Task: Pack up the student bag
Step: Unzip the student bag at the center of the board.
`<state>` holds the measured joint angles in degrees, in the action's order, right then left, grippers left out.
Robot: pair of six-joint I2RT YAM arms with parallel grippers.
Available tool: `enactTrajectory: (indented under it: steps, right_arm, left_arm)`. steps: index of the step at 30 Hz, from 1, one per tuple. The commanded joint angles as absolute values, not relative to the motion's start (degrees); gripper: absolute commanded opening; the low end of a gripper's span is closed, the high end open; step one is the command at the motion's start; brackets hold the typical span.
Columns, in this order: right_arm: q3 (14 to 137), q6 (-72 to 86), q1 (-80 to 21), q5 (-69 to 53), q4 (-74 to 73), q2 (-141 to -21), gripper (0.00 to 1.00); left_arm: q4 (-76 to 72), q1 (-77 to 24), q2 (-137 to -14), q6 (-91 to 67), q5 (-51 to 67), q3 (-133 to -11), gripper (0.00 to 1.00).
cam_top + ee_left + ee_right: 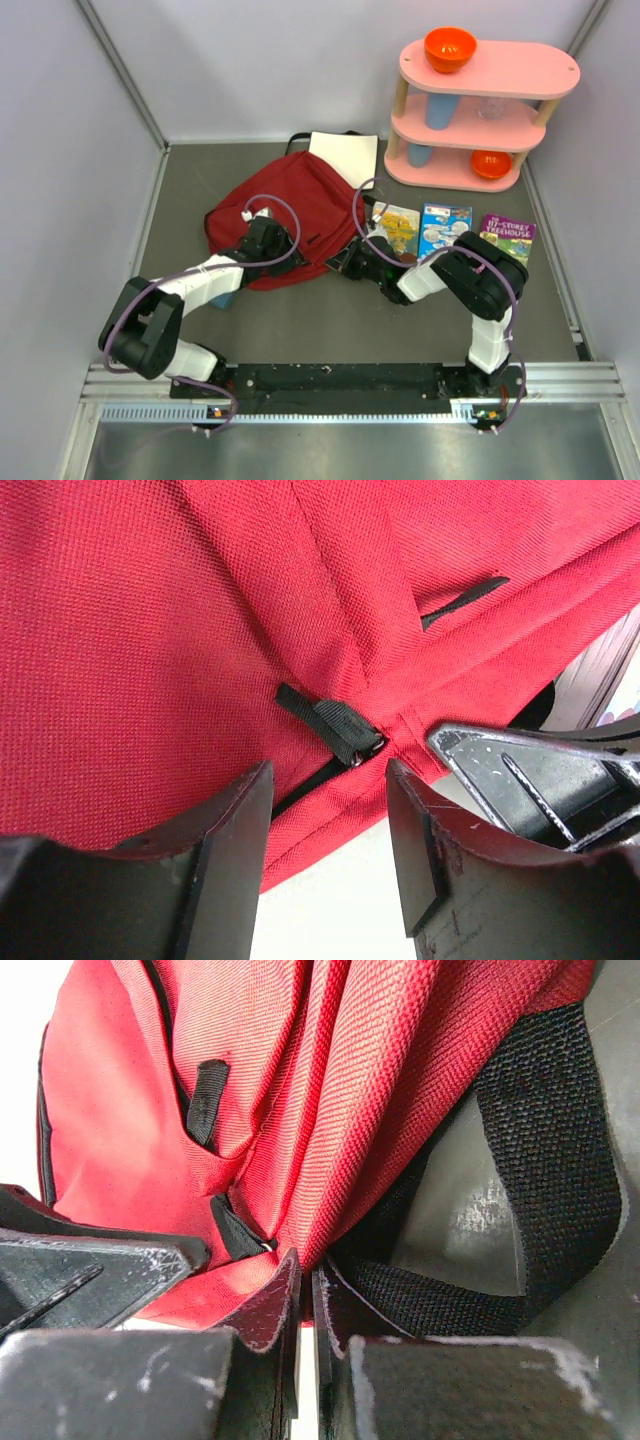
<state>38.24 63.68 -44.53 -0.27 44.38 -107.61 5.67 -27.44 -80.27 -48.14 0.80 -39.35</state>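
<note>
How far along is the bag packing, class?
Done: nothing visibly packed; three books lie beside the student bag. In hand: right gripper pinches its fabric; left gripper, jaws apart, sits at a black zipper pull. Left: probably unzipping, then loading the books.

Coarse-woven matt red cloth on student bag (140, 630), ribbed black webbing strap (555, 1150), scuffed matt black plastic on right hand (305, 1270)

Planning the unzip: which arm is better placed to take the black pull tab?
Likely left. The left gripper stands open right at the black pull tab; the right gripper is shut on the student bag fabric.
</note>
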Motion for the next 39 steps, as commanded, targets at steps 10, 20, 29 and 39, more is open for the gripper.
enactTrajectory:
  steps: [10,20,29,39]
  right_arm:
    - [37.5,62.4,-45.4,-0.2,46.8,-105.9,0.0]
    - [37.7,62.0,-45.4,-0.3,46.7,-105.9,0.0]
    - [37.5,61.8,-45.4,-0.2,46.1,-105.6,0.0]
    - [38.3,61.9,-43.2,-1.3,45.4,-104.9,0.0]
  left_arm:
    - [-3.1,-27.9,-86.7,-53.3,1.4,-38.3,0.32]
    - [-5.5,-27.9,-88.3,-54.1,1.5,-38.1,0.25]
    - [-5.9,-27.9,-89.1,-55.1,0.6,-36.9,0.0]
    - [-3.8,-27.9,-79.1,-49.2,-3.2,-33.3,0.0]
